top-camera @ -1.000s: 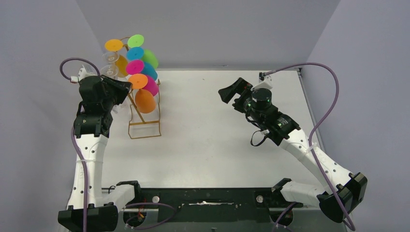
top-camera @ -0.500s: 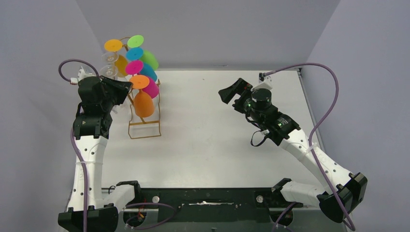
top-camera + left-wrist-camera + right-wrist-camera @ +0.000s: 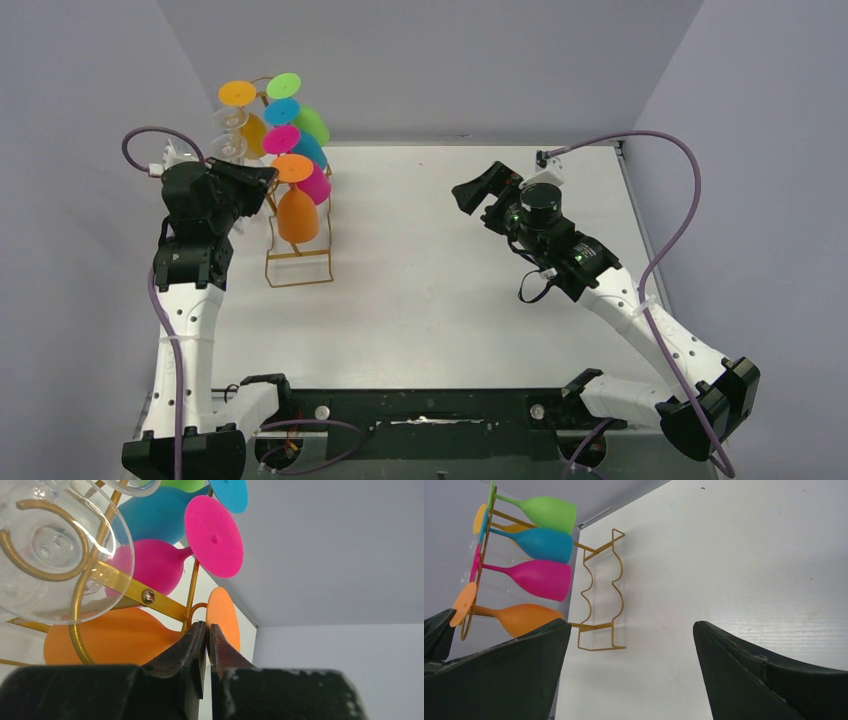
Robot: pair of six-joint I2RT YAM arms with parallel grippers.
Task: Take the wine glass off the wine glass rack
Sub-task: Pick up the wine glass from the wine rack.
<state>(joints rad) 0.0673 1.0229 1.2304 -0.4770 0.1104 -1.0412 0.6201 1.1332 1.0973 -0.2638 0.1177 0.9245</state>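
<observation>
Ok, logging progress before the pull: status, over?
Left gripper: jaws shut on orange glass foot. Right gripper: jaws open, clear of rack. Glass not yet off. Pink glass hangs right beside it.

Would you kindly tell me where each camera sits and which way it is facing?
Top external: above and behind the arm bases, looking down on the table; both arms, left gripper and right gripper show.
Left wrist: hard against the wine glass rack, looking along its own fingers, shut at the foot of the orange wine glass.
Right wrist: over mid-table, facing left toward the rack, view rolled sideways; its open fingers frame it.
Shared: all three show rack and orange glass.
</observation>
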